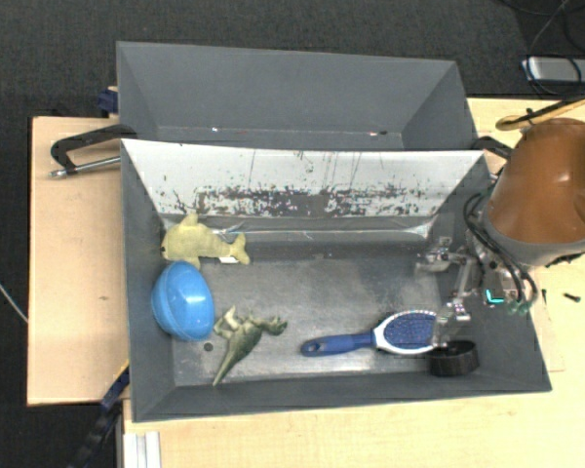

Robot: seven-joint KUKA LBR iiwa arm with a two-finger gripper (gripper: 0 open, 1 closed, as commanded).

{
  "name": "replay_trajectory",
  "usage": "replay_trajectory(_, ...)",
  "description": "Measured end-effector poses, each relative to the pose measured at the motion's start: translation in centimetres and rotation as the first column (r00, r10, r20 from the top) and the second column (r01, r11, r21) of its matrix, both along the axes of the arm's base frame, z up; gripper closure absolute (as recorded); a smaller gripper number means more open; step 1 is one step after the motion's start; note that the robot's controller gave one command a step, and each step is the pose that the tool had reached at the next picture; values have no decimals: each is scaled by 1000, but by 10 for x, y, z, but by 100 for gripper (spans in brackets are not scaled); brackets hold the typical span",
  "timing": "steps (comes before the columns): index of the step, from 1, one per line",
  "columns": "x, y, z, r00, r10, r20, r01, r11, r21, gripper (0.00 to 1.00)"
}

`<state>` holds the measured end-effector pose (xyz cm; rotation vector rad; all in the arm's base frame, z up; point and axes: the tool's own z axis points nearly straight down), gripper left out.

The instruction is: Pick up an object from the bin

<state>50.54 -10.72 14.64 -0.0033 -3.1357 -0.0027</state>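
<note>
The big grey bin (pixel 273 86) has a few toys and things lying apart on its floor. The robot arm (pixel 546 188), with its round orange cover, leans in over the bin's right side, up and to the right of the hairbrush.

The blue hairbrush (pixel 380 337) lies flat near the front wall. Its handle points left and its oval bristle head points right.

The claw (pixel 457 312) hangs low, just beside the right end of the hairbrush's head. It looks very close to the head, maybe touching it, but that spot is dark and crowded. I cannot tell if the claw is wide or narrow. Nothing can be seen held in it.

A blue bowl-like thing (pixel 183 300), round and shiny, sits well to the left of the hairbrush, by the left wall. A soft yellow toy (pixel 203 244), shaped like a fish or dolphin, lies farther back than the hairbrush and well to its left, just behind the blue bowl-like thing. A small green dinosaur toy (pixel 239 334) lies on its side near the tip of the hairbrush's handle, on the left, with its tail toward the front wall. A little black ring (pixel 453 360) sits just to the right of the hairbrush's head, toward the front, right under the claw.
</note>
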Motion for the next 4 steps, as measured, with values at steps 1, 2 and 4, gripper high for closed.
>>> replay_trajectory(1, -10, 40, -77, 995, 101, 10, -101, 995, -1, 0)
replay_trajectory(2, -4, 100, -44, 993, 119, 15, -119, 993, 1, 0)
replay_trajectory(4, -10, 47, -75, 990, 139, 8, -139, 990, -4, 0)
